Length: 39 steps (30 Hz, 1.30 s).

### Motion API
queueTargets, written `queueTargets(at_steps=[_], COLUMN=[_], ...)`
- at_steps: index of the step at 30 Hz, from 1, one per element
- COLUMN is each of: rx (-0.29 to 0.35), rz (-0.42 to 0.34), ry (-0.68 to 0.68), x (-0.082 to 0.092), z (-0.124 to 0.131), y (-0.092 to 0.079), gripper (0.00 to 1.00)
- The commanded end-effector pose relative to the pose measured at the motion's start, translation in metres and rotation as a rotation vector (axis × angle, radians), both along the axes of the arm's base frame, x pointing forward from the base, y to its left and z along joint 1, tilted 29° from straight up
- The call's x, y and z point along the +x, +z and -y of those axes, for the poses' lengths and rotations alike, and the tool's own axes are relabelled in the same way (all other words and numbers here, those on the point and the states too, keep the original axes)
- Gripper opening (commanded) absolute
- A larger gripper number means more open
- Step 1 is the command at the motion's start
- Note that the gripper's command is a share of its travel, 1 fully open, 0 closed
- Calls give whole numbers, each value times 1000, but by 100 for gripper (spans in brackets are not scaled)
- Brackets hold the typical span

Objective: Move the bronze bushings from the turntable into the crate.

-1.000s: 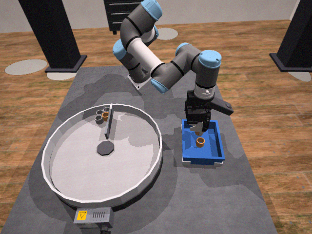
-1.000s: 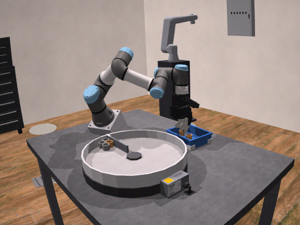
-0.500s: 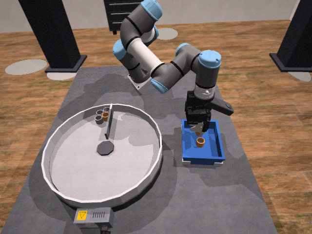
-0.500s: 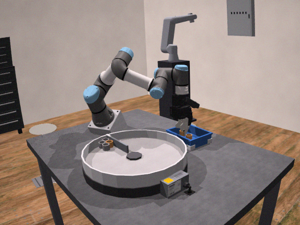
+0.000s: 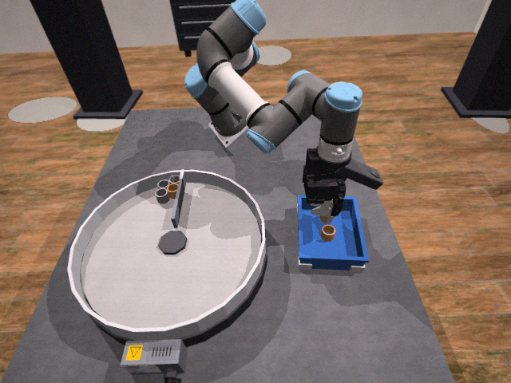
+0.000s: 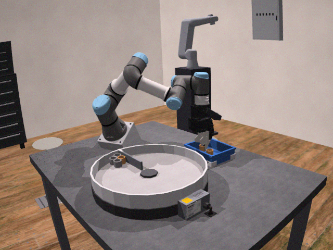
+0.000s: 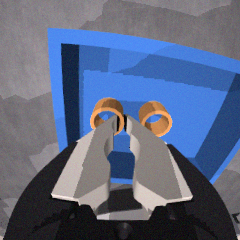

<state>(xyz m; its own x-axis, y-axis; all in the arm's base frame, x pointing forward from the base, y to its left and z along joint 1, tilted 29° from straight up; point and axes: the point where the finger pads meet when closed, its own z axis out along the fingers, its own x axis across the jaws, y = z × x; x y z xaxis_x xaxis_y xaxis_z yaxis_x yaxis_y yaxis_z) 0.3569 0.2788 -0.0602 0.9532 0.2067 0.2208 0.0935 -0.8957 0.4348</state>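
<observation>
Gripper [image 7: 120, 122] fingers are pinched nearly closed on the wall of a bronze bushing [image 7: 106, 111], hanging low inside the blue crate [image 5: 357, 230] just beside a second bronze bushing [image 5: 327, 232] on its floor. If I let go here, I reckon it could knock that neighbour or roll. Crate walls sit close, so straight up is my free way out; one bronze bushing [image 5: 172, 188] waits among the steel bushings [image 5: 161, 193] on the turntable [image 5: 124, 327].

Top view high above tabletop [image 5: 231, 329], exterior oblique from a corner, wrist close over fingers; crate [image 5: 358, 230] shared.
</observation>
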Motion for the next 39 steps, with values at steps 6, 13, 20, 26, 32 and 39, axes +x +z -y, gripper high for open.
queueTargets(at_steps=[6, 13, 20, 26, 32, 39], rx=[0, 0, 0, 0, 0, 0], rz=[2, 1, 1, 0, 1, 1], ry=[1, 1, 1, 1, 1, 1], x=[0, 0, 1, 1, 2, 2], z=[0, 0, 1, 2, 3, 3], y=[1, 0, -2, -3, -5, -5], gripper=[0, 0, 0, 0, 0, 0])
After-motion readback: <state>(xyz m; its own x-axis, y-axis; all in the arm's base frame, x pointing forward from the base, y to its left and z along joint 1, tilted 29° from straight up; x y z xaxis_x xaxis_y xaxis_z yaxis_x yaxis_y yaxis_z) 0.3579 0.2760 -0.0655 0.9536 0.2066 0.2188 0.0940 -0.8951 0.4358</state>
